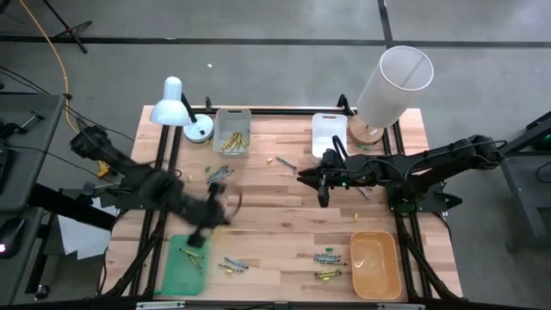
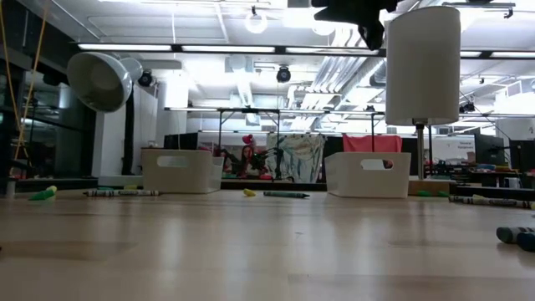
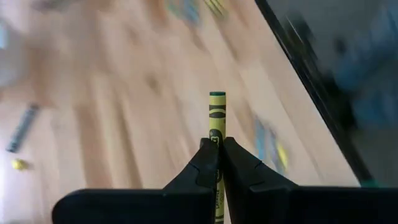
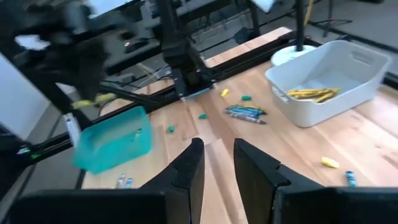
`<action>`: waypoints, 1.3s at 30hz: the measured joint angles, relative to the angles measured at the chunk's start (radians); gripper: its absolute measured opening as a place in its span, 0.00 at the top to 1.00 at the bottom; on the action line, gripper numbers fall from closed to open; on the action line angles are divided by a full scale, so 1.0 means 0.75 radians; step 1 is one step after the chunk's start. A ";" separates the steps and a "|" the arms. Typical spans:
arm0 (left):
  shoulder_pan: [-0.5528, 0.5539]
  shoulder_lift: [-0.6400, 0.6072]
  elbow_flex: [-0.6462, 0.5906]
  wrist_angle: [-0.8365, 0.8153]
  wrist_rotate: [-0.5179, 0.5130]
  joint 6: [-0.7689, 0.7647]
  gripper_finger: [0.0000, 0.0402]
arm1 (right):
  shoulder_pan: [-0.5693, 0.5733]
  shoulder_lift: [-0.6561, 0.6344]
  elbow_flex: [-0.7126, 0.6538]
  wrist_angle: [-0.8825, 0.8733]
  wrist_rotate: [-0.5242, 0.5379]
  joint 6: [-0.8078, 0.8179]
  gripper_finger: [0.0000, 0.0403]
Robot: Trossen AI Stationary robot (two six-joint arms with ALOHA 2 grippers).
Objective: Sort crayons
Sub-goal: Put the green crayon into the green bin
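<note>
Crayons [image 1: 234, 140] scattered over slatted wood table [image 1: 284, 211] in high view: yellow ones in white bin [image 1: 232, 131], loose clusters near green tray [image 1: 183, 265] and beside orange tray [image 1: 375, 263]. Left gripper [image 1: 201, 232] blurred just above green tray; right gripper [image 1: 323, 191] poised mid-table, near second white bin [image 1: 328, 133]. White lamp [image 1: 176, 105] and paper-white cylinder shade [image 1: 393, 83] at far edge.

Low view: smooth pale planks, thin waxy sticks lying flat, two matte plastic bins [image 2: 180, 170], right gripper at top edge.

Left wrist view: dark fingers [image 3: 239, 165] pinched tight on yellow crayon [image 3: 216, 121], paper-wrapped, green-tipped, pointing straight out. Streaked background suggests speed; likely risk: slim round stick pivoting or slipping in narrow pinch, dropping short of tray.

Right wrist view: right gripper [image 4: 216, 152] narrowly parted, nothing between fingers. Translucent green tray [image 4: 114, 138], blue-green bundle [image 4: 245, 112] and yellow-filled bin [image 4: 323, 81] ahead. Further risk, as judgement: arms crossing near mid-table, or round crayons rolling off when nudged.
</note>
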 joint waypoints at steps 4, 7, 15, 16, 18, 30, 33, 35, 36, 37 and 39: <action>-0.267 0.105 0.070 -0.284 0.005 -0.079 1.00 | 0.000 0.000 0.000 -0.009 0.030 -0.022 0.80; -0.441 0.201 0.060 -0.355 0.066 -0.057 1.00 | 0.000 0.000 0.000 -0.022 0.032 -0.020 0.80; -0.637 0.452 -0.024 -0.250 0.182 0.106 1.00 | -0.001 0.000 0.000 -0.049 0.093 0.012 0.80; -0.644 0.475 -0.040 -0.215 0.214 0.136 1.00 | -0.001 0.000 0.000 -0.048 0.098 0.012 0.80; -0.649 0.506 -0.084 -0.125 0.261 0.190 1.00 | -0.001 0.000 0.000 -0.049 0.107 0.012 0.80; -0.609 0.543 -0.270 0.150 0.319 0.233 0.99 | -0.001 0.000 0.000 -0.050 0.170 0.016 0.80; -0.598 0.543 -0.309 0.156 0.320 0.227 0.98 | -0.001 0.000 0.000 -0.054 0.170 0.016 0.80; -0.587 0.543 -0.326 0.167 0.324 0.226 0.96 | -0.001 0.000 0.000 -0.054 0.170 0.016 0.80; -0.579 0.543 -0.331 0.169 0.332 0.226 0.95 | -0.001 0.000 0.000 -0.055 0.170 0.016 0.80; -0.573 0.543 -0.335 0.175 0.343 0.222 0.94 | -0.001 0.000 0.000 -0.055 0.170 0.016 0.80; -0.558 0.543 -0.345 0.198 0.359 0.184 0.92 | -0.001 0.000 0.000 -0.057 0.170 0.016 0.80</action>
